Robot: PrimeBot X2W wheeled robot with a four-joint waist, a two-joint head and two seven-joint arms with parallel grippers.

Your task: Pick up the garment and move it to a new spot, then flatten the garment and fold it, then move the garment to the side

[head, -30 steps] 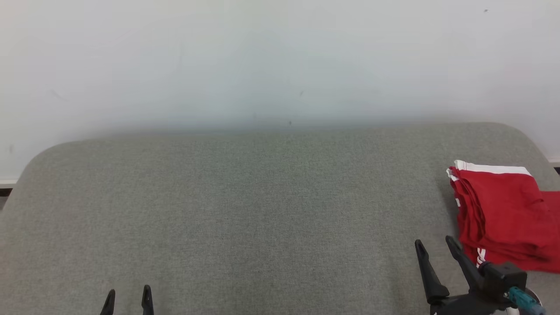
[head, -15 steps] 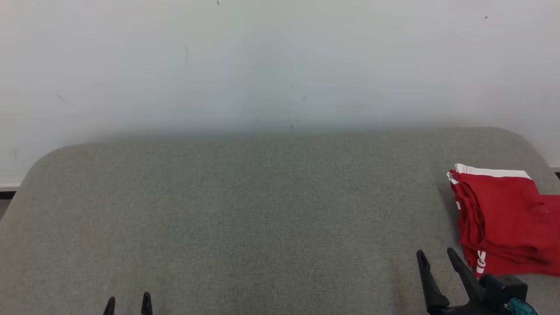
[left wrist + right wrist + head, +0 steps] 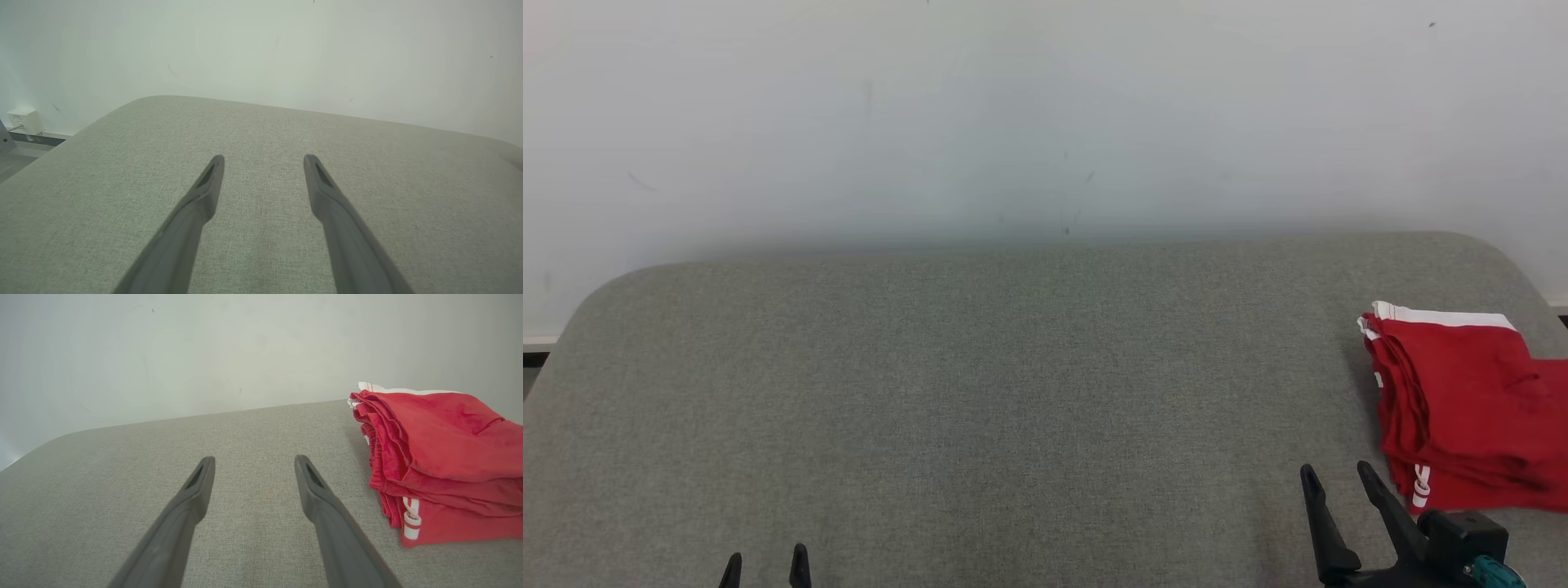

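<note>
A red garment (image 3: 1462, 408) with a white band lies folded in a stack at the right edge of the grey fabric surface (image 3: 1013, 392). It also lies to the right in the right wrist view, as the garment (image 3: 441, 457) with a white drawstring tip at its front. My right gripper (image 3: 1338, 474) is open just left of the stack, apart from it, with nothing between its fingers (image 3: 192, 494). At the bottom left my left gripper (image 3: 765, 562) is open over bare fabric, its fingers (image 3: 208, 183) spread.
A pale wall (image 3: 1045, 114) rises right behind the surface's far edge. The surface has rounded far corners. A small white box (image 3: 22, 120) sits on a dark strip by the wall in the left wrist view.
The head camera shifted slightly up and down, so the whole picture moved. My right gripper has barely moved beside the garment. The garment lies where it was.
</note>
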